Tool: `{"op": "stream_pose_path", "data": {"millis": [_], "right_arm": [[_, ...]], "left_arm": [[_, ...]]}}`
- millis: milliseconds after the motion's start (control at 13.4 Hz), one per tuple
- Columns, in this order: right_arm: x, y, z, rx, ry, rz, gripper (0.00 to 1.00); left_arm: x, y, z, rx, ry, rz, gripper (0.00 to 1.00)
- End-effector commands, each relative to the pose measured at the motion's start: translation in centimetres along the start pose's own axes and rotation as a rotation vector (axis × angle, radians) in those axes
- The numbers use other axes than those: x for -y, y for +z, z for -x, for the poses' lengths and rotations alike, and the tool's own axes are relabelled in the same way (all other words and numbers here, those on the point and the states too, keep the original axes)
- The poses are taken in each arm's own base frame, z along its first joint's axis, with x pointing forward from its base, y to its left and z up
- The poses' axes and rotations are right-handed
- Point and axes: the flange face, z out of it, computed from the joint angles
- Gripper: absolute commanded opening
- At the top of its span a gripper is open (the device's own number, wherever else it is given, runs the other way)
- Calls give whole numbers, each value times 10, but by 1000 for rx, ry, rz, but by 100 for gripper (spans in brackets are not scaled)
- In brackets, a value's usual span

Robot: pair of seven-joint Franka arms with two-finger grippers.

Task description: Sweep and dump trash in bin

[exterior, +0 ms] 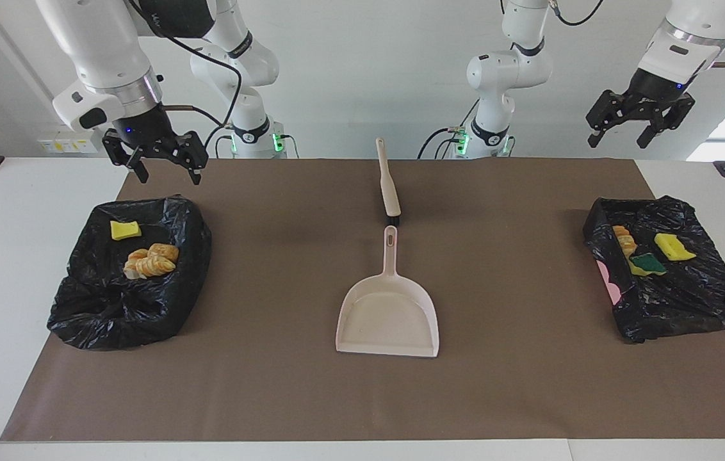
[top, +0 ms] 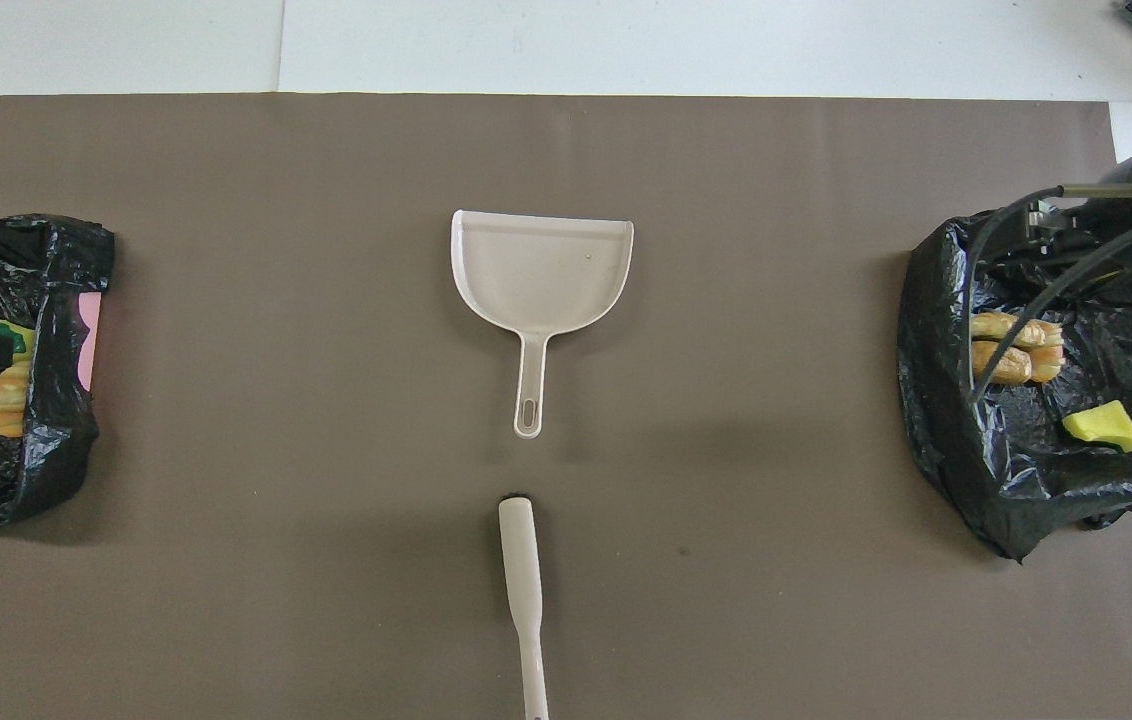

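Observation:
The pale pink dustpan [exterior: 388, 314] [top: 541, 265] lies flat on the mat's middle, its handle toward the robots. A brush [exterior: 390, 186] [top: 523, 590] lies in line with it, nearer to the robots. Trash sits in both bag-lined bins. A yellow sponge scrap [exterior: 125, 229] [top: 1103, 424] and orange lumps [exterior: 151, 259] [top: 1016, 345] are in the bin [exterior: 113, 320] at the right arm's end. Sponge scraps [exterior: 674, 247] and lumps [exterior: 624, 240] are in the bin [exterior: 689, 301] at the left arm's end. My right gripper [exterior: 170, 173] hangs open over its bin's rim. My left gripper [exterior: 619, 137] hangs open high over its bin. Both hold nothing.
A brown mat [exterior: 273, 384] covers most of the white table [exterior: 4, 256]. Each black bin sits at one end of the mat. A bit of pink wall [top: 89, 340] shows under the bag at the left arm's end.

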Motion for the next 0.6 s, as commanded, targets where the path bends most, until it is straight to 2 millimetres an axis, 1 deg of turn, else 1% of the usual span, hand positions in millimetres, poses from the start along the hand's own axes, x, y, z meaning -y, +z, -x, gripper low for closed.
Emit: {"op": "stream_pose_path", "data": {"millis": [0,149,447,521], "right_arm": [[-4,-2,24,5,-14,8,100],[-4,2,28,19,-8,-4,100],[-4,-1,31,33,-3,-13,100],[-7,-3,31,32,17,-39,100]], "left_arm": [[3,-7,14,4,3,0,100],[3,-6,15,11,-7,0,100],[4,-6,15,13,-13,0,100],[4,-7,16,12,-13,0,100]]}}
